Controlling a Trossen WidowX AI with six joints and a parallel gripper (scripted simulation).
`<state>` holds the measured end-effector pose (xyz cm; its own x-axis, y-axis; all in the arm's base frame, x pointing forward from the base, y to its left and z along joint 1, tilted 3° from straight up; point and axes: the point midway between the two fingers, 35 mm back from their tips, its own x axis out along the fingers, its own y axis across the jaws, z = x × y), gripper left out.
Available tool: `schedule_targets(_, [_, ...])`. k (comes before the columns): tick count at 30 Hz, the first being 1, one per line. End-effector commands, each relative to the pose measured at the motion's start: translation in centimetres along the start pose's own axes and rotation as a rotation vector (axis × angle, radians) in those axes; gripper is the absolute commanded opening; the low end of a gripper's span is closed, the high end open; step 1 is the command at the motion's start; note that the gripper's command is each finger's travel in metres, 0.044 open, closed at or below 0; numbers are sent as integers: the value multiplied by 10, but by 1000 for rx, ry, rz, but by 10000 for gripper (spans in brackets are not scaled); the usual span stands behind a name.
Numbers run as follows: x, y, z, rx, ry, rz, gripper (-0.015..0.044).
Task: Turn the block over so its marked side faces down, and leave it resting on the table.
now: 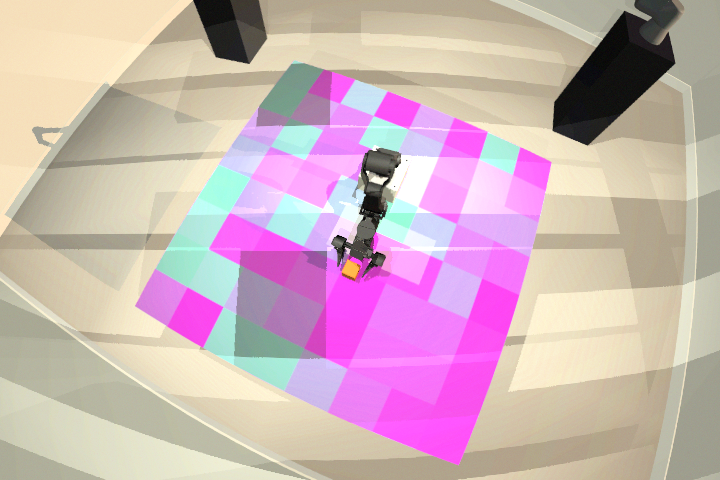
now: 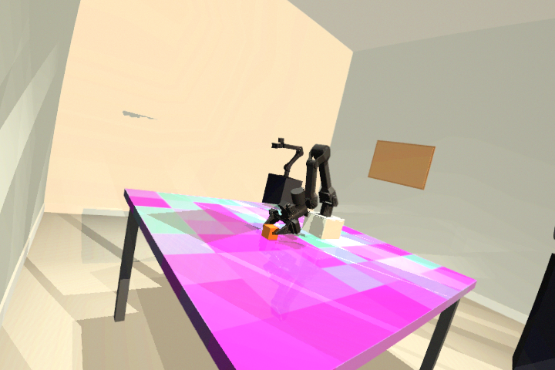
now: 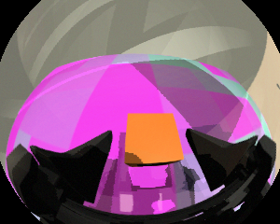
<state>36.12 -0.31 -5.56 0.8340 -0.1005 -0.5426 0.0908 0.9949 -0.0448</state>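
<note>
The orange block (image 1: 350, 270) (image 2: 269, 232) (image 3: 154, 137) sits level on the colour-patched table (image 1: 417, 418) (image 2: 295, 335) (image 3: 107, 98). Plain orange faces show in all views. No marked side can be made out. A thin dark strip runs along the block's near lower edge in the wrist view, too narrow to tell what it is. My gripper (image 1: 352, 271) (image 2: 270, 228) (image 3: 150, 133) is wide open, low over the table, reaching forward with one finger on each side of the block. In the wrist view a gap shows between each finger and the block.
The arm's white base block (image 2: 331, 227) stands on the table behind the gripper. Black pedestals (image 1: 233, 31) (image 1: 613, 79) stand beyond the table's edges. Another black arm (image 2: 293, 159) stands on a dark pedestal behind the table.
</note>
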Motion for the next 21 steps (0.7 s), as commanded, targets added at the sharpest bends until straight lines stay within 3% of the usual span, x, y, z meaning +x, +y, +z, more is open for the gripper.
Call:
schedule_targets(1, [3,2,20,7,78,4,440])
schedule_targets(12, [-51,-1,55,10,398,2,440])
schedule_targets(21, [-54,-1,54,9,413,1,440])
